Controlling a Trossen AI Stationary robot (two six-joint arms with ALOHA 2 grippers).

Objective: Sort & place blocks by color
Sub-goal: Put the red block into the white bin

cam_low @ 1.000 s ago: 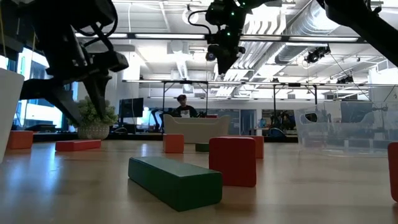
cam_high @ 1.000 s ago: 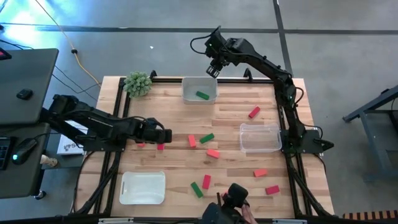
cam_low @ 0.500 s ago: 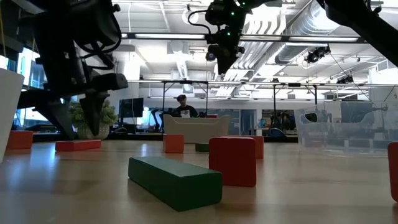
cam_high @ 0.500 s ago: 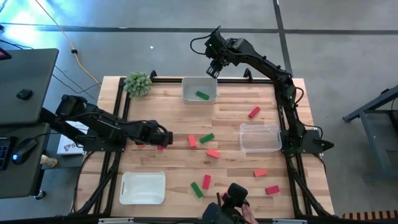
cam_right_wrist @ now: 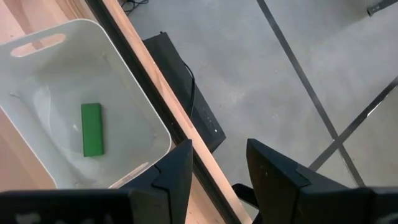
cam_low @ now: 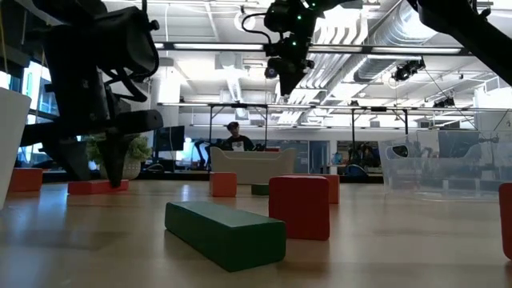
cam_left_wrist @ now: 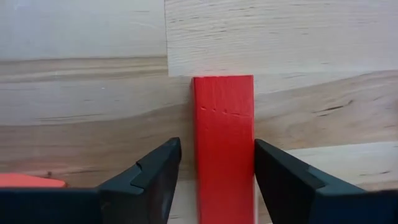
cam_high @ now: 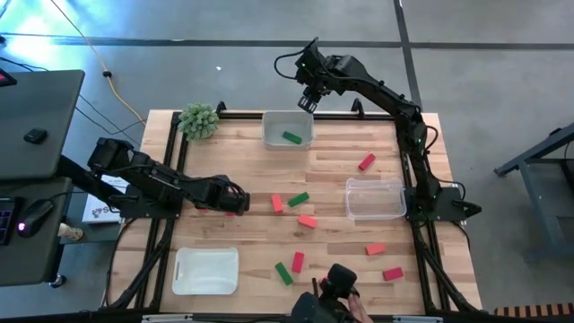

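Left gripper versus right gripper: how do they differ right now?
The left gripper is low over the table, fingers straddling a red block with a gap showing on one side; the right gripper hangs high by the far white bin, with nothing between its fingers. Both are open.

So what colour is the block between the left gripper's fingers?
Red; the left wrist view shows it best.

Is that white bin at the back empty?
No. The white bin holds one green block, lying flat on its floor.
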